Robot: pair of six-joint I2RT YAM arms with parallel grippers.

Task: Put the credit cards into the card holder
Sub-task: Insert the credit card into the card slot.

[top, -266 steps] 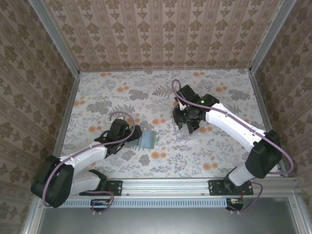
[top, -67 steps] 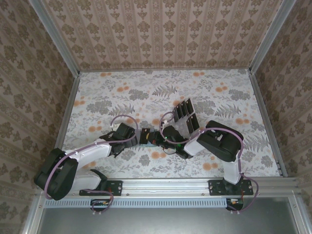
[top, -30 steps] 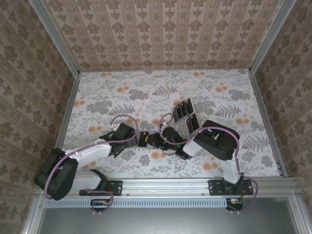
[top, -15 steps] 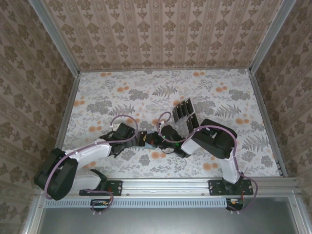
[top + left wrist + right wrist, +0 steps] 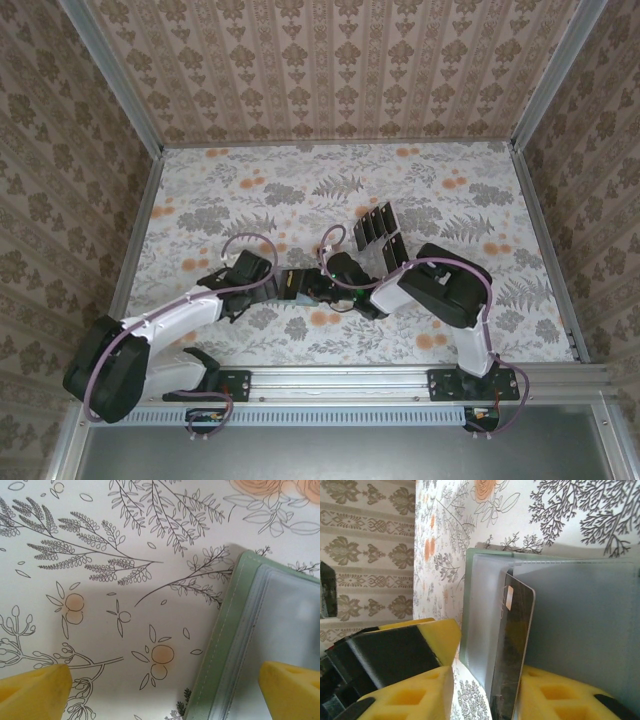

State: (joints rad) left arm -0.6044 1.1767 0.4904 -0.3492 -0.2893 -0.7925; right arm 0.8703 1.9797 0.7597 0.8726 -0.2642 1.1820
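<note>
right gripper (image 5: 487, 695), jaws apart, flanks one black credit card (image 5: 512, 640) standing on edge between the card holder (image 5: 482, 605)'s clear sleeves. my left gripper (image 5: 165, 692), spread wide, straddles the holder's green stitched edge. more cards (image 5: 378, 232) stand just beyond.

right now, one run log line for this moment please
phase: inserting | right gripper: open, credit card partly in card holder pocket | left gripper: open, one fingertip over card holder

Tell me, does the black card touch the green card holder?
Touching. The right wrist view shows the credit card wedged edgewise between clear pocket sheets of the card holder.
</note>
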